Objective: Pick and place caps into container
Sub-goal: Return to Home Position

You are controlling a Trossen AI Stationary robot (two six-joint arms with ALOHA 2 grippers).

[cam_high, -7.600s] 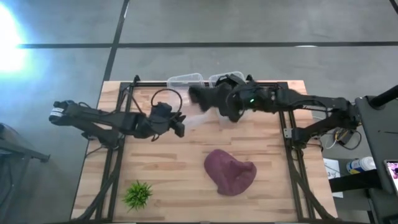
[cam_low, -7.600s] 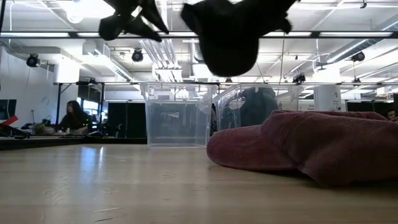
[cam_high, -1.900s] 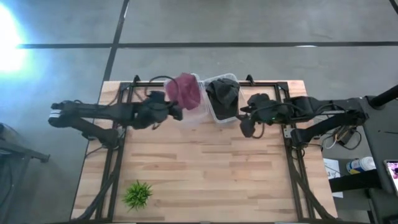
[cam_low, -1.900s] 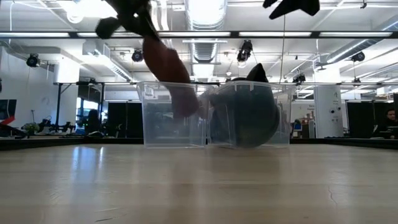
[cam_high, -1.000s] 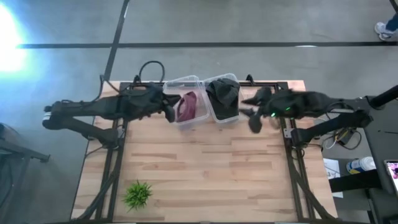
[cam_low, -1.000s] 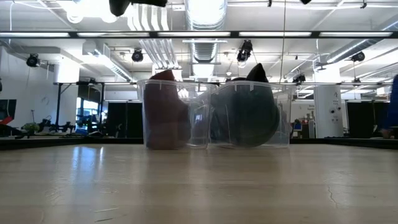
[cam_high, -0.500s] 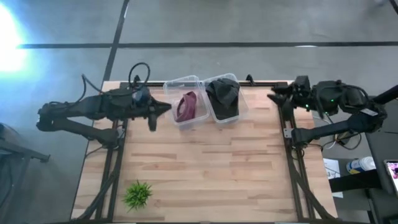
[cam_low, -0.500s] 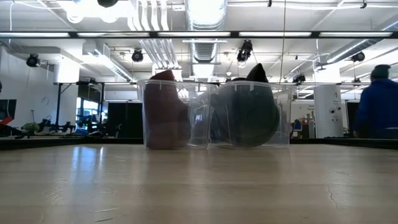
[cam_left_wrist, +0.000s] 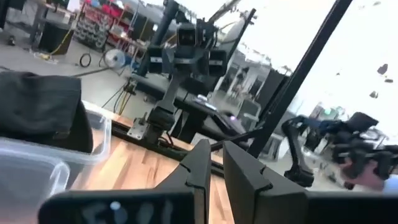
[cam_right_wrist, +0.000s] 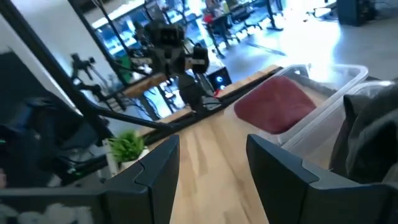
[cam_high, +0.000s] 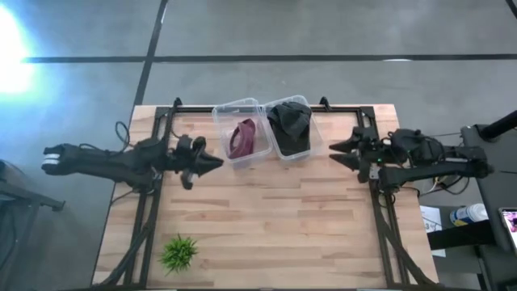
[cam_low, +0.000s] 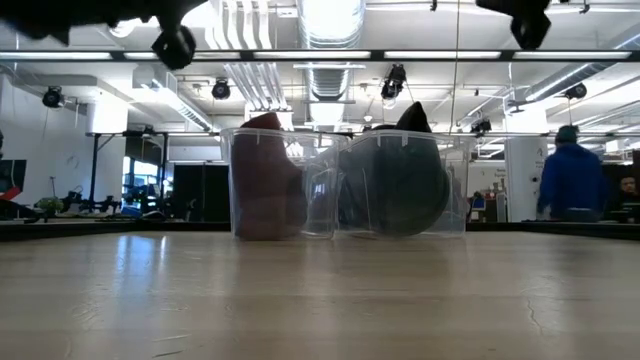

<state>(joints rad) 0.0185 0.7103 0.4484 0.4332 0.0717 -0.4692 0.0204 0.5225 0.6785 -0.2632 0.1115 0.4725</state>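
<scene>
Two clear containers stand side by side at the table's far edge. The left one (cam_high: pixel 240 133) holds a maroon cap (cam_high: pixel 243 137), which stands on edge against its wall (cam_low: pixel 262 175). The right container (cam_high: pixel 292 129) holds a dark cap (cam_high: pixel 290 120) that rises above its rim (cam_low: pixel 405 175). My left gripper (cam_high: pixel 208 162) hovers shut, left of the containers and above the table. My right gripper (cam_high: pixel 342 150) hovers open to their right, with nothing between its fingers (cam_right_wrist: pixel 211 168).
A small green plant (cam_high: pixel 178 252) stands near the table's front left corner. The wooden tabletop (cam_high: pixel 266 218) is bare in the middle and on the right. A person in blue (cam_low: pixel 571 180) walks in the room beyond the far edge.
My left gripper has drawn away from the maroon cap's container, toward the table's left and near edges. My right gripper has swung out toward the right edge and come partway back, a little nearer. Both caps have stayed still in their containers.
</scene>
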